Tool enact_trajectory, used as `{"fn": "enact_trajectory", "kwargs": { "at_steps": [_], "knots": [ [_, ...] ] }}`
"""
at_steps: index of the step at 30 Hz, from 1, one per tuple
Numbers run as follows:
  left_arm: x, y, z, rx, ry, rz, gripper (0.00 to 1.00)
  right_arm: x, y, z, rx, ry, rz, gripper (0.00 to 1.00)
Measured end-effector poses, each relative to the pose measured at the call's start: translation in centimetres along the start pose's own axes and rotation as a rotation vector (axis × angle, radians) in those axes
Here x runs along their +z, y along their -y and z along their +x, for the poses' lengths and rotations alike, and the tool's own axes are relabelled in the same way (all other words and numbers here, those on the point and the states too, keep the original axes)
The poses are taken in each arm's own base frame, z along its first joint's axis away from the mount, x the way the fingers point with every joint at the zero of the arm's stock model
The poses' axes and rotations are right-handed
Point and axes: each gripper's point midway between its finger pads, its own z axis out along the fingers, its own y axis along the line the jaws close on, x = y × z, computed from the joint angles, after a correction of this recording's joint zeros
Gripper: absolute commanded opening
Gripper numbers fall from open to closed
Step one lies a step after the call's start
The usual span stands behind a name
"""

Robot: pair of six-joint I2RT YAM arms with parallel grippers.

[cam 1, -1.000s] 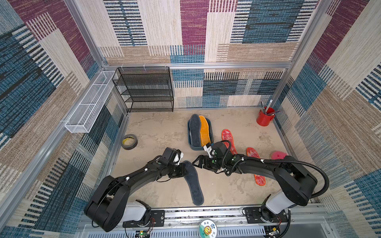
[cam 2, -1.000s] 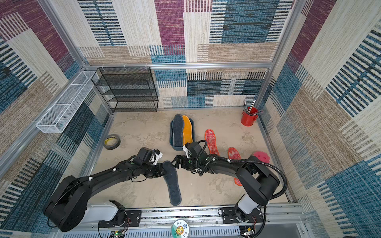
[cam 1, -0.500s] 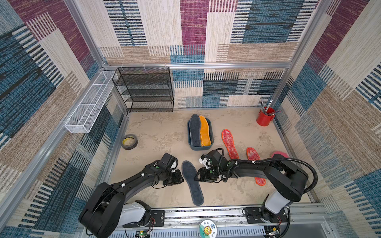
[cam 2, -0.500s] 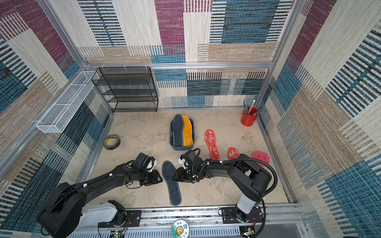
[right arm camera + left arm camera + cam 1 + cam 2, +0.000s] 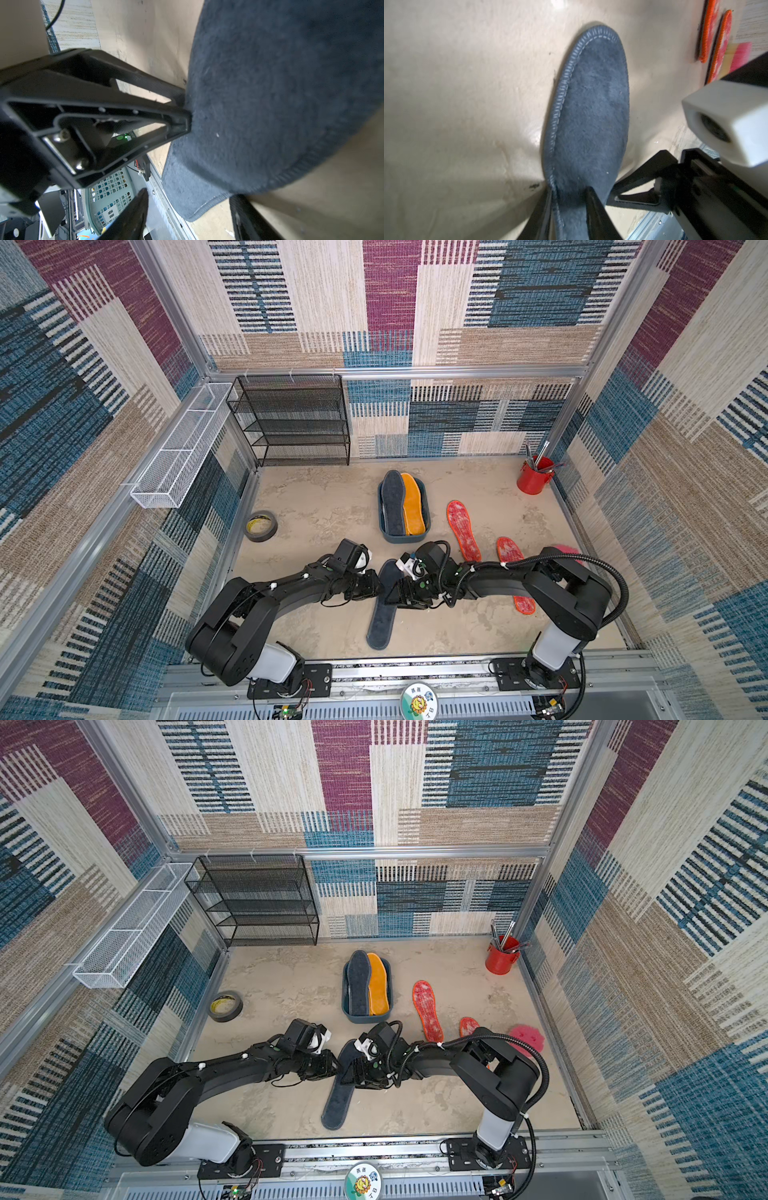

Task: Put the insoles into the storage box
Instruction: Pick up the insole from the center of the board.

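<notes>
Your left claw is slightly parted astride one edge of the dark grey felt insole. It lies on the desk, outside the nearby teal-blue plastic storage box. Your right claw is partly open at its opposite edge.

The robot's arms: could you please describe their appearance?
Left arm and right arm are glossy black with pale grey base links, white cable ties and white wrist camera housings. A black cable loops over the right arm. Left end effector and right end effector have black, open-framed triangular fingers.
</notes>
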Motion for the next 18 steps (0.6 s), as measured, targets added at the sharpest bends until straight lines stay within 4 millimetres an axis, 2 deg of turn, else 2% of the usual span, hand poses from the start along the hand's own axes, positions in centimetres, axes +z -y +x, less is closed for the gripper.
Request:
{"fn": "enact_trajectory", "kwargs": {
  "at_steps": [2, 7, 11, 16, 17, 18],
  "knots": [
    [0.1, 0.2, -0.2, 0.003, 0.008, 0.008, 0.27, -0.2, 0.1, 0.1, 0.017, 0.012, -0.002, 0.59],
    [0.0, 0.4, -0.2, 0.010, 0.019, 0.023, 0.25, -1.1, 0.9, -0.8, 0.063, 0.092, 0.043, 0.42],
    [0.0, 0.4, 0.0, 0.007, 0.012, 0.029, 0.25, -2.1, 1.2, -2.1, 0.086, 0.165, 0.056, 0.40],
    [0.3, 1.0, 0.4, 0.001, -0.010, 0.078, 0.24, -1.9, 2.1, -2.7, 0.123, 0.182, 0.076, 0.40],
    [0.4, 1.1, 0.5, 0.000, -0.014, 0.086, 0.23, -1.8, 2.3, -2.7, 0.127, 0.178, 0.079, 0.39],
    [0.5, 1.2, 0.5, 0.000, -0.018, 0.094, 0.23, -1.7, 2.2, -2.8, 0.127, 0.179, 0.075, 0.33]
  ]
}}
